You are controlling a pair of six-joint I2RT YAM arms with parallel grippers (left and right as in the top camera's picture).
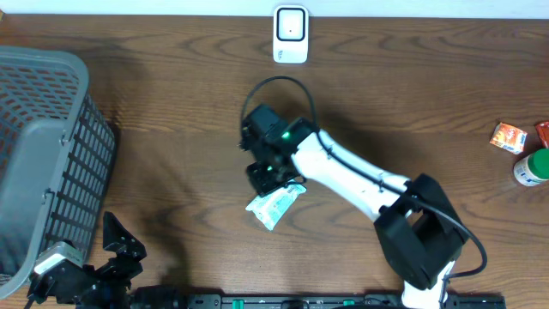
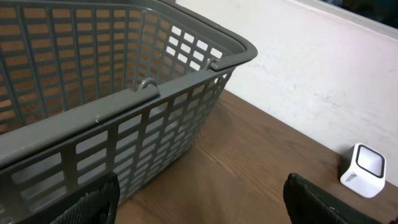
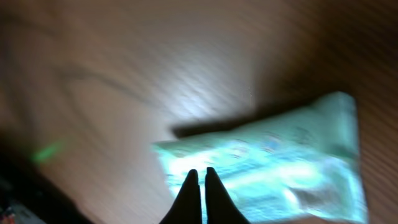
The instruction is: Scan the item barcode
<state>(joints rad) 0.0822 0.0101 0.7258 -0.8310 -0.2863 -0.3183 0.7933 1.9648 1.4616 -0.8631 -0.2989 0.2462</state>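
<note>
While the right gripper (image 3: 199, 179) has its fingers (image 3: 190, 194) pressed together above the far edge of the pale green packet (image 1: 276, 206), the white scanner (image 1: 291, 34) stands well beyond it, bare wood between. An orange carton (image 1: 508, 137) and a green-capped bottle (image 1: 532, 168) lie far off sideways. The left gripper (image 1: 120, 242) gapes wide, with the grey basket (image 1: 51, 154) just ahead.

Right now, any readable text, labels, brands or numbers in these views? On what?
No text here can be quoted; nothing reads clearly.
pouch: printing visible, too blurred to read.
scanner: small dark mark on its side, too small to read.
orange packet: print too small to read.
green-capped bottle: label too small to read.
</note>
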